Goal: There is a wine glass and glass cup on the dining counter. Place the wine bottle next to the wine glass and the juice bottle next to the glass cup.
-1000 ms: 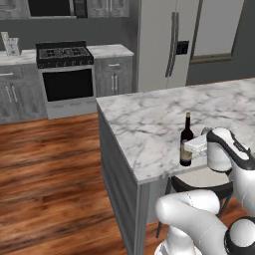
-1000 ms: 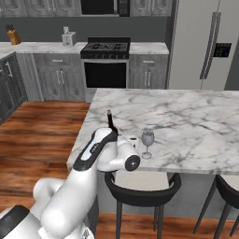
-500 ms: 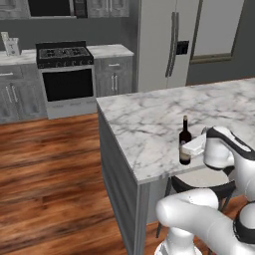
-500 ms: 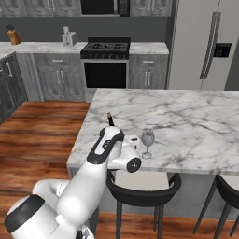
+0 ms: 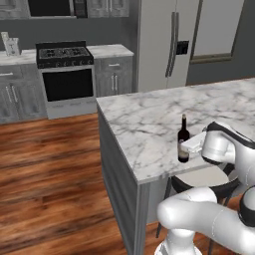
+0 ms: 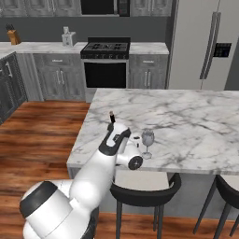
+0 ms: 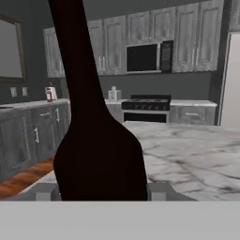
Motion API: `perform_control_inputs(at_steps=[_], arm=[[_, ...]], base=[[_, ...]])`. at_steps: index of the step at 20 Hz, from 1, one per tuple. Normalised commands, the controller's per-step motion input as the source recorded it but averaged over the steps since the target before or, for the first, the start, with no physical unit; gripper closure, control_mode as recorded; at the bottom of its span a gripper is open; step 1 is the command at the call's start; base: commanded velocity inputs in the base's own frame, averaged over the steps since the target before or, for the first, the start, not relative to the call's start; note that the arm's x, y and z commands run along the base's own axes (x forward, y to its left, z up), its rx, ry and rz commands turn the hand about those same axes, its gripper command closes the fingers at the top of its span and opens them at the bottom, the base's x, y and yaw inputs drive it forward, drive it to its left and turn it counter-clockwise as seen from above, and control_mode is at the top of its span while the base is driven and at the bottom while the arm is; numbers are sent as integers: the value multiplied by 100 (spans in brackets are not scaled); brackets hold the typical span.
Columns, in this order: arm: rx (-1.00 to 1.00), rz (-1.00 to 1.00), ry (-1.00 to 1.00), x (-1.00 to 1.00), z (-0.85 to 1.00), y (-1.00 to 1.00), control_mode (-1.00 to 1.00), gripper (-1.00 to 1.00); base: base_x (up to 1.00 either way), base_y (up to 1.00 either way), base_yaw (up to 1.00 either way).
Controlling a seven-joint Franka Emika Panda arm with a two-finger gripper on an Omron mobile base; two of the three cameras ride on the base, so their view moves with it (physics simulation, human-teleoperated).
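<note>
The wine bottle (image 5: pixel 183 141) is dark with a long neck and stands upright near the front edge of the dining counter (image 5: pixel 149 124). My gripper (image 5: pixel 192 145) is shut on its body from the right. In the right base view my arm covers the bottle, leaving its cork top (image 6: pixel 112 114) visible. The wine glass (image 6: pixel 147 141) stands a little to its right. In the hand view the wine bottle (image 7: pixel 98 150) looms dark between my fingertips (image 7: pixel 161 190). A small red thing (image 7: pixel 48 95) on a far worktop may be the juice bottle. The glass cup is out of view.
A black stool (image 6: pixel 144 193) stands under the counter's front edge below my arm, with another stool (image 6: pixel 224 186) to the right. Stove (image 5: pixel 64 74), grey cabinets (image 6: pixel 58 77) and a steel fridge (image 5: pixel 164 45) line the back wall. Wooden floor (image 5: pixel 50 174) lies to the left.
The bottle has shifted slightly back from the counter's front edge with my hand. The forearm has swung a little. The grip stays shut.
</note>
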Motion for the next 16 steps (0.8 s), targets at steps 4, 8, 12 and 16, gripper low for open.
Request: perform_control_inputs(at_steps=[4, 8, 12, 16], arm=[[2, 0, 0, 14, -28, -19, -100, 100], [0, 0, 0, 13, -31, -17, -100, 100], [0, 0, -1, 0, -39, -7, -100, 100], [0, 0, -4, 0, -39, 0, -100, -100]], base=[[0, 0, 0], [0, 0, 0], [0, 0, 0], [0, 0, 0]])
